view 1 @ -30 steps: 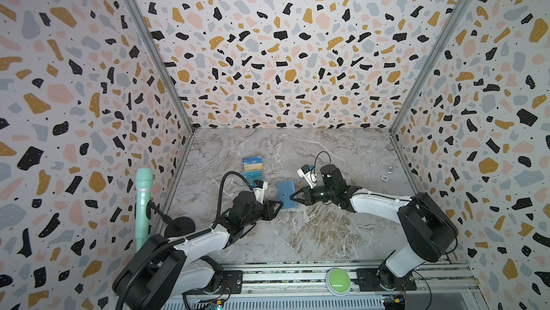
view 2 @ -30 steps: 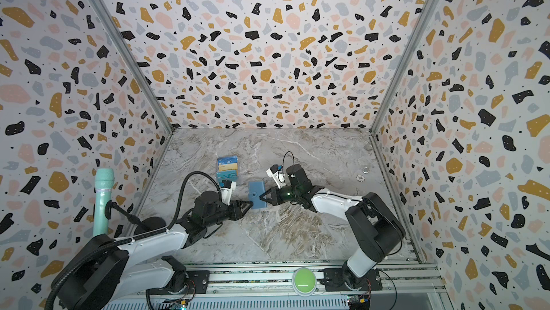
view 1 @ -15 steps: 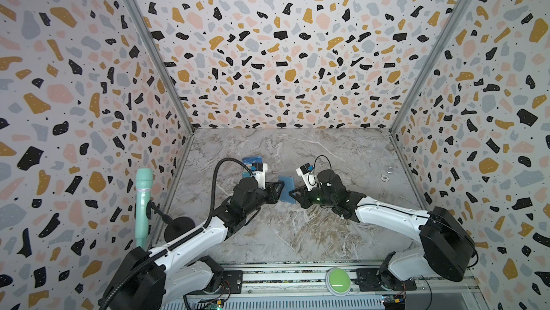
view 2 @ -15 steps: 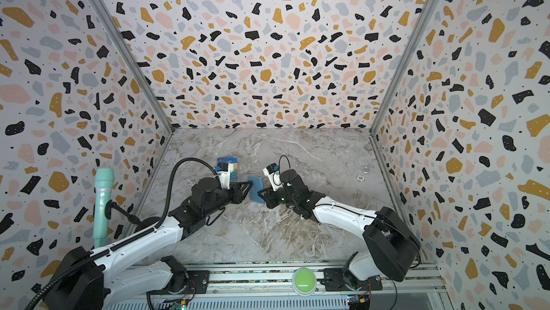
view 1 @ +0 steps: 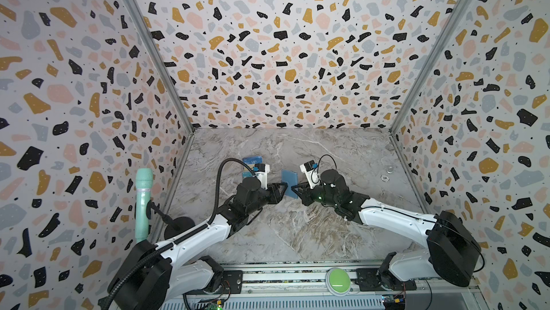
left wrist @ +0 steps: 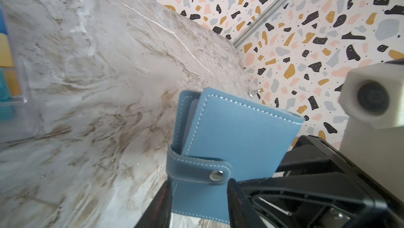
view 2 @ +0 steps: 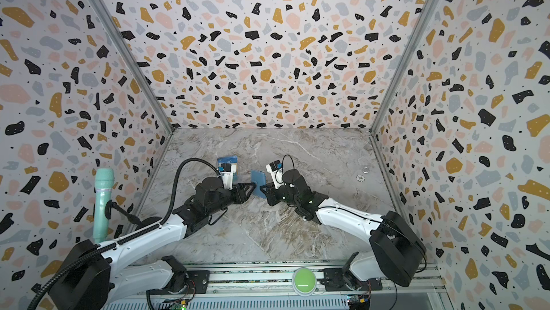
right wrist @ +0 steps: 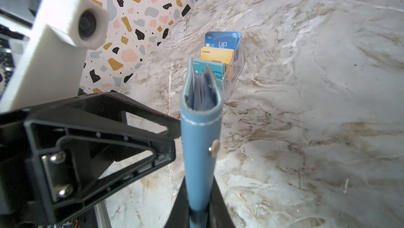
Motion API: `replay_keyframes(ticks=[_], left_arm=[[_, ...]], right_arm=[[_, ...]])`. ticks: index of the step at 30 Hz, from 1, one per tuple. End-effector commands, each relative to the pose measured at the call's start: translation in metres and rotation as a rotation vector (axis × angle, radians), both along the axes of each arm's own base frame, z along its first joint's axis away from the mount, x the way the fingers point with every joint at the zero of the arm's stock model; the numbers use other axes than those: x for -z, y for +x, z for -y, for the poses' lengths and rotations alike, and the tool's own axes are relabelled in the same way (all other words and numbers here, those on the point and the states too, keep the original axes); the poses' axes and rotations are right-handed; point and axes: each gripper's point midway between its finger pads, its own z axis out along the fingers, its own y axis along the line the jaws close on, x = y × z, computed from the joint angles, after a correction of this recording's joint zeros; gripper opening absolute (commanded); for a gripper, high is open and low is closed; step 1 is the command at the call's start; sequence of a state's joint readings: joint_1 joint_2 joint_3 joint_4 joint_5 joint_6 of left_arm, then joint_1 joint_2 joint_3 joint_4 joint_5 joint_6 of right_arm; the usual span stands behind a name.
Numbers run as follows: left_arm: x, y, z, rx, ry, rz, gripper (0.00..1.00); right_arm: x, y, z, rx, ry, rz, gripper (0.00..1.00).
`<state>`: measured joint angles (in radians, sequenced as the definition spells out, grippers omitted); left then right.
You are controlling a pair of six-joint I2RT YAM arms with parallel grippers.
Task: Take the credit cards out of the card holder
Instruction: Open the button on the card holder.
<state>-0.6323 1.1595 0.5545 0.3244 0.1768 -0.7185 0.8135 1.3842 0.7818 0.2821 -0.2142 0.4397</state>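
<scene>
Two pairs of jaws meet at a snapped-shut blue card holder [view 1: 289, 183]: right jaws clamp its edge, left jaws stand partly open against its cover.

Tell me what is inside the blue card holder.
Between the covers of the card holder, greyish sleeve edges show. What they hold cannot be seen: the snapped-shut covers hide it.

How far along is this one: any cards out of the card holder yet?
Done: the right gripper holds the card holder on edge above the marble table. In hand: the left gripper, fingers spread, sits at the snap tab, which is fastened. Left: unsnapping, opening it and pulling the credit cards; none is drawn out.
</scene>
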Motion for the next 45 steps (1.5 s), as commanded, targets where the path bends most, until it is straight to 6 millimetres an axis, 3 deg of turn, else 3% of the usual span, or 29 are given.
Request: replay_keyframes(ticks=[1, 12, 24, 37, 45], left_arm=[[-0.026, 0.002, 0.012, 0.036, -0.063, 0.062, 0.44], [-0.015, 0.009, 0.015, 0.029, -0.024, 0.038, 0.42], [-0.006, 0.017, 0.015, -0.009, 0.005, 0.020, 0.37], [-0.002, 0.023, 0.012, -0.051, 0.039, 0.022, 0.07], [-0.002, 0.022, 0.009, -0.059, 0.047, 0.020, 0.00]], right_arm=[[-0.019, -0.002, -0.001, -0.011, 0.035, 0.058, 0.00], [-0.022, -0.008, -0.009, -0.066, 0.052, 0.077, 0.00], [-0.036, -0.034, -0.017, -0.211, 0.134, 0.125, 0.00], [-0.032, -0.027, -0.003, -0.157, 0.133, 0.125, 0.00], [-0.032, -0.024, 0.008, -0.145, 0.147, 0.116, 0.00]])
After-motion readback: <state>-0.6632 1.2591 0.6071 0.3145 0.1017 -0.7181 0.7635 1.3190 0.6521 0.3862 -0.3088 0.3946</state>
